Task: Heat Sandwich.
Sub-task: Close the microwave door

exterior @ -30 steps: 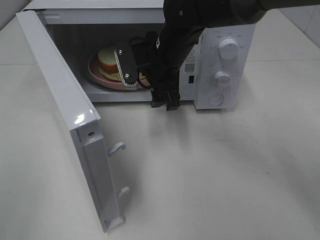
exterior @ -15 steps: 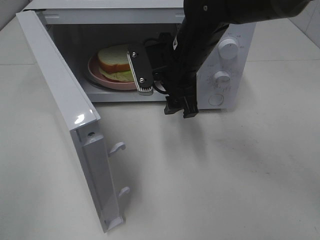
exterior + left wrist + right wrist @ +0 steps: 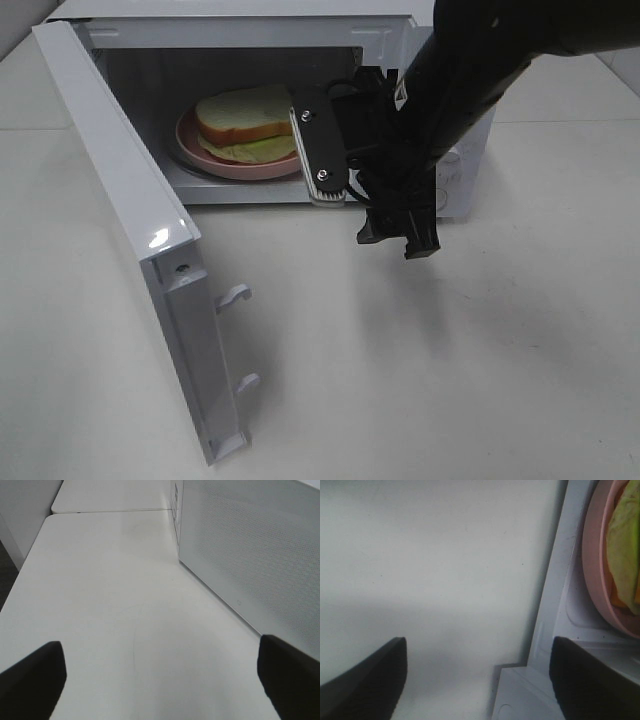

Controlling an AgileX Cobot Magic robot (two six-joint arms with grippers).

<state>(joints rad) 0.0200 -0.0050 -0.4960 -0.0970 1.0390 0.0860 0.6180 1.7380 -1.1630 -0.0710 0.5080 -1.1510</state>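
The sandwich [image 3: 245, 115], pale bread with green lettuce, lies on a round pink plate [image 3: 215, 160] inside the open microwave [image 3: 240, 30]. My right gripper [image 3: 360, 205] hangs open and empty just outside the cavity's front right corner, to the right of the plate and apart from it. In the right wrist view its two dark fingertips [image 3: 365, 680] stand wide apart over the table, with the plate's rim [image 3: 600, 570] and lettuce [image 3: 622, 545] at the edge. My left gripper [image 3: 160, 680] is open and empty over bare table beside the microwave's perforated side wall [image 3: 250, 555]. It is out of the exterior high view.
The microwave door [image 3: 120, 190] stands swung wide open toward the front left, with its latch hooks [image 3: 235, 295] sticking out. My black right arm [image 3: 470, 70] covers the control panel. The white table [image 3: 450, 380] lies in front.
My right arm has drawn farther from the microwave cavity and moved right and slightly forward. The sandwich and plate, half covered before, now show more and have not moved.
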